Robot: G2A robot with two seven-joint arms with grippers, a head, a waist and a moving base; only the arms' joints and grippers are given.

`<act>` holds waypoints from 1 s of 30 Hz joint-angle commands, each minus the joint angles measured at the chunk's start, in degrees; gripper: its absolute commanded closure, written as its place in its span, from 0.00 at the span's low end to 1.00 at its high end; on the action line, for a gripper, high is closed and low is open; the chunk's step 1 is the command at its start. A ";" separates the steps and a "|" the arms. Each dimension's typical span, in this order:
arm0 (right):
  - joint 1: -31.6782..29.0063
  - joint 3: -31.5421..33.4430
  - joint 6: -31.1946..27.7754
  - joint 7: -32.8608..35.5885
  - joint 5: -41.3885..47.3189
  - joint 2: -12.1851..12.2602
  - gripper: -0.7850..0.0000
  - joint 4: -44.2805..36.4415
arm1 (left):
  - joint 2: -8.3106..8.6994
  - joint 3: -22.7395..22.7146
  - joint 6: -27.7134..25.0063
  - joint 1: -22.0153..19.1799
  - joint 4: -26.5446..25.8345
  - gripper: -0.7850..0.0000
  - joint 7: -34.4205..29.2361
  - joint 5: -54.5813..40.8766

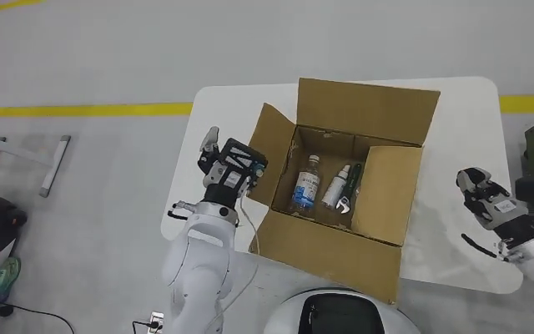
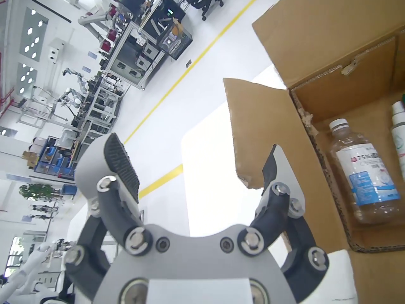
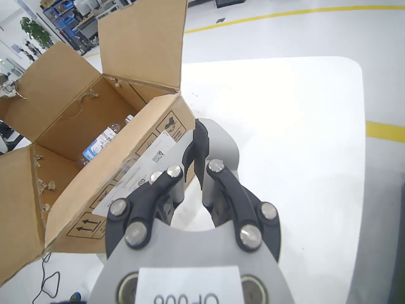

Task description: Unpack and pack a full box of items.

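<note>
Top view overhead, straight down; wrist views close, from opposite sides, toward the shared box [image 1: 367,108]

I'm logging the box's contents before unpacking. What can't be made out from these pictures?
Dark green item: top view, too small to identify.
White bottle: left wrist view, cut by the picture's edge.
Clear bottle: right wrist view, partly behind the box wall.
</note>
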 commanded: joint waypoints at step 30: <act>14.89 -11.66 -1.03 2.39 -10.30 0.10 1.00 7.75 | -2.37 15.27 2.24 0.05 10.06 0.00 -3.96 -33.74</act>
